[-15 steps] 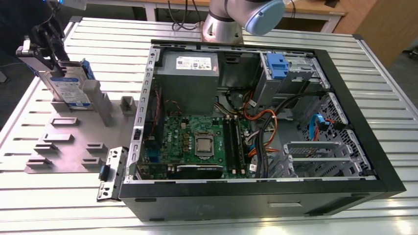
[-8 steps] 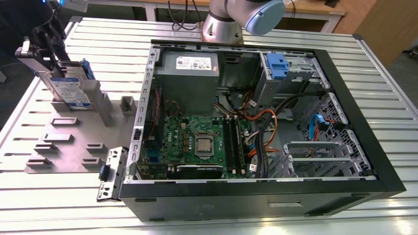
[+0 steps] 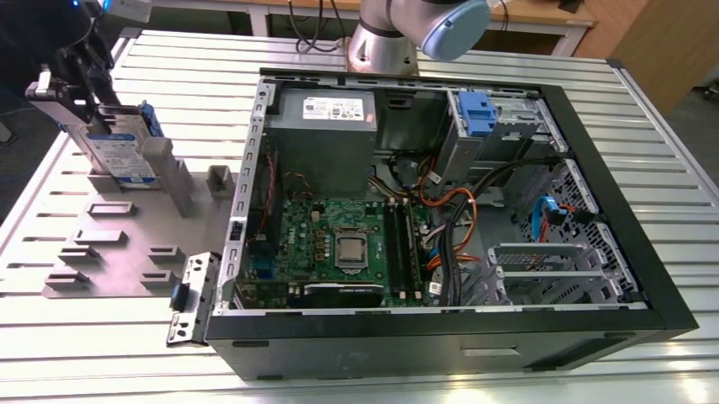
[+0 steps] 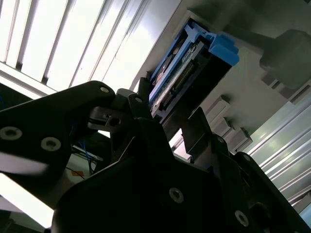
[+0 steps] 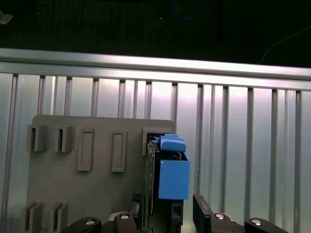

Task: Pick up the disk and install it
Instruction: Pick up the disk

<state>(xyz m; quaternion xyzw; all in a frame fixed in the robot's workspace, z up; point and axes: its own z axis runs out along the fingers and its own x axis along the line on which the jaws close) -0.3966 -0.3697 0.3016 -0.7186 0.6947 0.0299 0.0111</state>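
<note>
Your pincer (image 5: 167, 208) hangs open astride the disk (image 5: 173, 178), which stands on edge in the grey holder (image 5: 97, 194) on the counter (image 3: 67, 353) at the exterior view's left; pick-up seems the step in hand, calling for a square, firm grip.

Open computer case (image 3: 450, 347) beside grey fixture plate (image 3: 126, 242) on slatted table (image 3: 657, 109).
</note>
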